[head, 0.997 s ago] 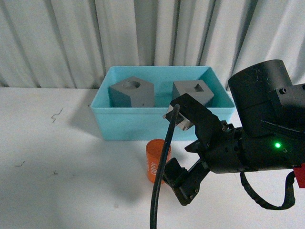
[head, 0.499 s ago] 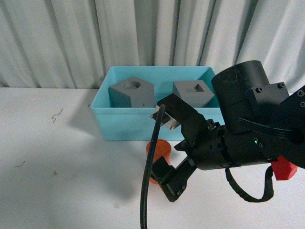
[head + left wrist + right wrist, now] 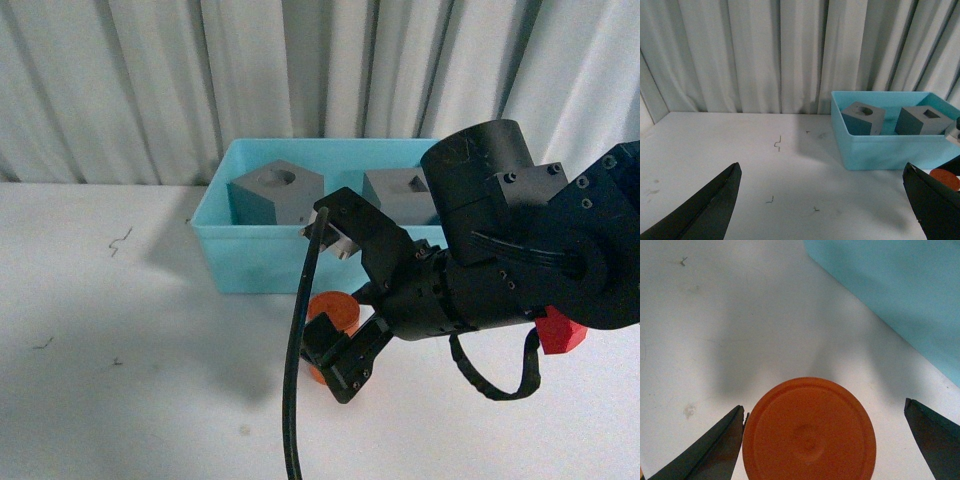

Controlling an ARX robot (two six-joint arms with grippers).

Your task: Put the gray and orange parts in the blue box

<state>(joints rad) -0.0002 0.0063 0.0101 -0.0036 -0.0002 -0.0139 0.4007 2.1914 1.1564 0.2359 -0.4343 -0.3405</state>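
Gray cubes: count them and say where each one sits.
2. Both sit inside the blue box: the round-recess cube toward its left, the square-recess cube toward its right. The right arm may hide others.

- The right arm point(image 3: 520, 270) is matte black, built of bulky rounded casings.
- A broad cylindrical housing point(image 3: 480, 170) tops it at twelve o'clock, with small screws point(image 3: 511, 178) sunk into its side.
- A red block point(image 3: 556, 330) shows at the arm's five o'clock.
- A thick black cable point(image 3: 291, 400) runs from the right tool point(image 3: 332, 300) toward six o'clock.
- A thin black cord point(image 3: 530, 365) loops beneath the arm.
- A pale grey insert point(image 3: 338, 240) sits above the tool's fingers.
- The left tool point(image 3: 821, 170) shows two black pointed fingers point(image 3: 705, 210).
- The right wrist view shows black wedge-shaped fingertips point(image 3: 705, 450).
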